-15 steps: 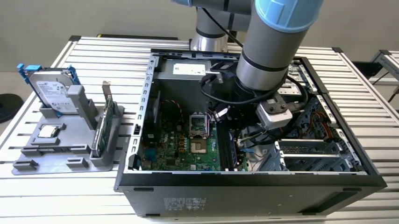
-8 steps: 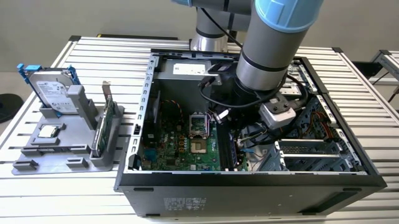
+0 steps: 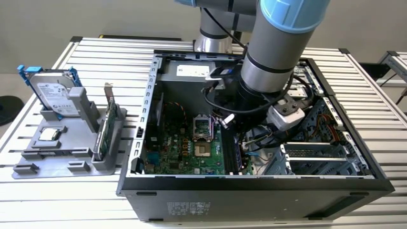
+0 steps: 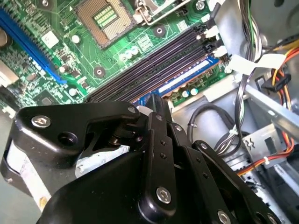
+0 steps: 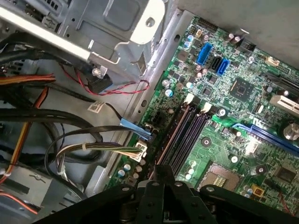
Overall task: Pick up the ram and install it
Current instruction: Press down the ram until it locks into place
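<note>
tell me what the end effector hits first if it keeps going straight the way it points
Probably the memory slots on the motherboard: the end effector points down at them, with a blue stick edge seated in the row. Depth is unclear.

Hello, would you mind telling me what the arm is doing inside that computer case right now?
The arm reaches down into the open computer case, with its gripper low over the black memory slots on the green motherboard. A blue memory stick lies along the outermost slot, right at the gripper's tips; whether it is fully seated is hard to tell. On the grey stand at the exterior view's left, a hard drive and a green card stand upright.
</note>
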Robot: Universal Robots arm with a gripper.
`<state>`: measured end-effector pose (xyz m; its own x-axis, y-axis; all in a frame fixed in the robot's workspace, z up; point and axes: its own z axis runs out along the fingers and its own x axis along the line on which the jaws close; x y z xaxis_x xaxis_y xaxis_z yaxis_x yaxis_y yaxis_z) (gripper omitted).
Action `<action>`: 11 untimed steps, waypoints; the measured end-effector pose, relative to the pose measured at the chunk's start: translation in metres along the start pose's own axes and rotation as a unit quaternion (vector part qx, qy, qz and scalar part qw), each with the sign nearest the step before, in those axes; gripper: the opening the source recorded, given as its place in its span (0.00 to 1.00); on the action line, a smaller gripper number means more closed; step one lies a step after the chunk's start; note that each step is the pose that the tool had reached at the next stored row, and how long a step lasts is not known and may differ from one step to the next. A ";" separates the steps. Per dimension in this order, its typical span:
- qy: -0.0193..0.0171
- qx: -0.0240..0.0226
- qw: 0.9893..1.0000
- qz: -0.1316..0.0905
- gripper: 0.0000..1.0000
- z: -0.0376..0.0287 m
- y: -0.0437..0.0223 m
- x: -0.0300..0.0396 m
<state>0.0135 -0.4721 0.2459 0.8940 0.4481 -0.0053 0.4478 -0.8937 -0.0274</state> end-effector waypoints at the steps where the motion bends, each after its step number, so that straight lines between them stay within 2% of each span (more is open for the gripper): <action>1: 0.000 0.000 1.000 -0.008 0.00 0.0000 0.0000 0.0000; 6: -0.001 0.000 0.999 -0.047 0.00 0.0000 0.0000 0.0000; 9: -0.002 0.000 0.998 -0.070 0.00 0.0000 0.0000 0.0000; 11: -0.002 0.000 0.996 -0.088 0.00 0.0000 0.0000 0.0000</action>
<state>0.0135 -0.4721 0.2459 0.8020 0.5973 -0.0053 0.5970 -0.8018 -0.0274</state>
